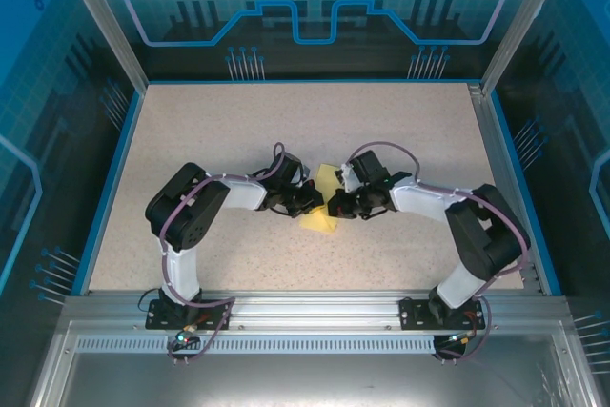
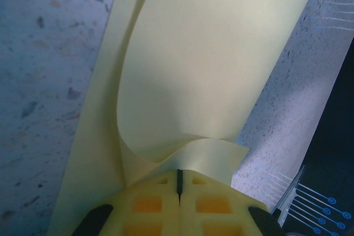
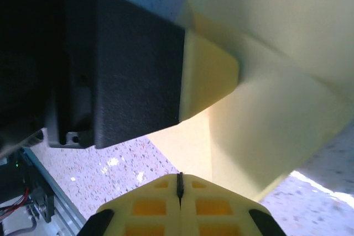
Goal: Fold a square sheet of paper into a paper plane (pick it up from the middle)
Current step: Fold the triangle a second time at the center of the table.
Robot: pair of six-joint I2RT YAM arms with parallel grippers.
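Observation:
The yellow sheet of paper [image 1: 322, 220] lies mid-table, held by the left gripper and partly lifted. In the left wrist view the paper [image 2: 193, 53] curls up in a loop from the tips of my left gripper [image 2: 179, 172], whose jaws are shut with the paper's edge pinched at them. In the right wrist view the paper [image 3: 276, 109] shows a folded flap and lies beyond the closed tips of my right gripper [image 3: 179, 176]. A finger of the left gripper [image 3: 138, 75] looms just above it. From above, the left gripper [image 1: 312, 199] and the right gripper [image 1: 340, 205] nearly touch.
The speckled table [image 1: 191, 131] has a blue raised rim [image 1: 105, 188] on its sides and a metal rail [image 1: 305, 307] at the near edge where the arm bases are bolted. Both arms reach inward, elbows out to the sides.

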